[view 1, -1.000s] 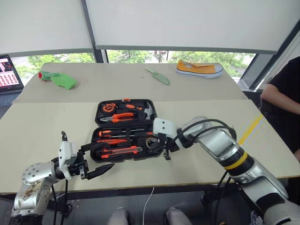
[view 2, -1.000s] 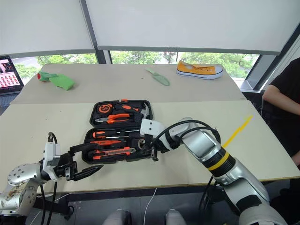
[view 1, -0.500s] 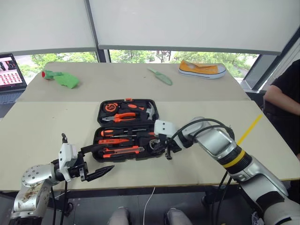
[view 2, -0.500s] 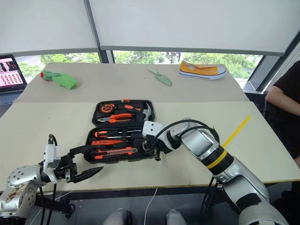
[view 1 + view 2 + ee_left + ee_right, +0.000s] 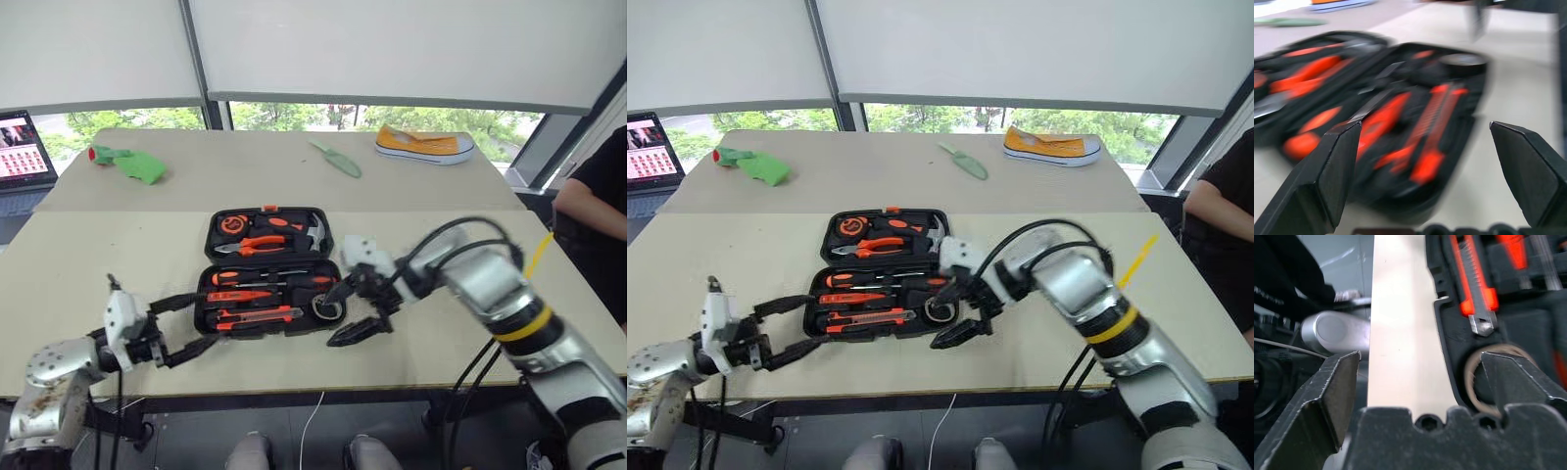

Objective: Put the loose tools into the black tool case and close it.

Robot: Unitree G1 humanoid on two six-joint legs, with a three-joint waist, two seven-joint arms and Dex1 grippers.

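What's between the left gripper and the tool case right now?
Nothing but bare table in the left eye view: the open left gripper sits just off the tool case.

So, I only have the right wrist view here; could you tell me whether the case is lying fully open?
Observer: Yes, the case lies open flat, both halves on the table.
Operator: Thank you. Where is the left gripper?
Observer: The left gripper is open at the case's front left corner.
Operator: Are any tools outside the case?
Observer: The orange tools I can see all sit in its slots; a green trowel lies farther back.
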